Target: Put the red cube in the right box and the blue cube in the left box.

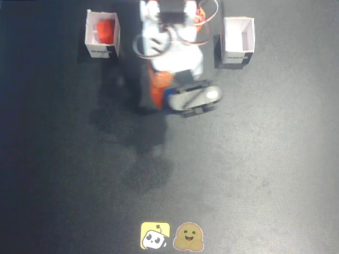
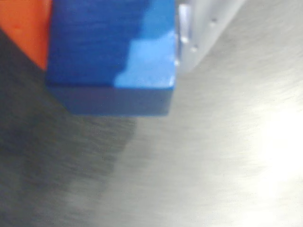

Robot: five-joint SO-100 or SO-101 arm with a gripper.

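grip: two-finger gripper [image 2: 111, 61] clamped on small solid bright blue cube [image 2: 111, 52], orange finger one side, grey the other, carried clear of the dark table [image 2: 189, 179] | look: plain faces, sharp edges, blurred | far: small solid red cube [image 1: 106, 30] lies in fixed view's left white box [image 1: 91, 37]; right white box [image 1: 249, 37] looks empty, likely the blue cube's target

Hobby robotics bench: dark mat [image 1: 254, 169], mascot stickers [image 1: 172, 236], paper boxes [image 1: 238, 39]

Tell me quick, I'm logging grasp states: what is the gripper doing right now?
Gripper: closed on the blue cube, held between the orange and the white finger in the wrist view.
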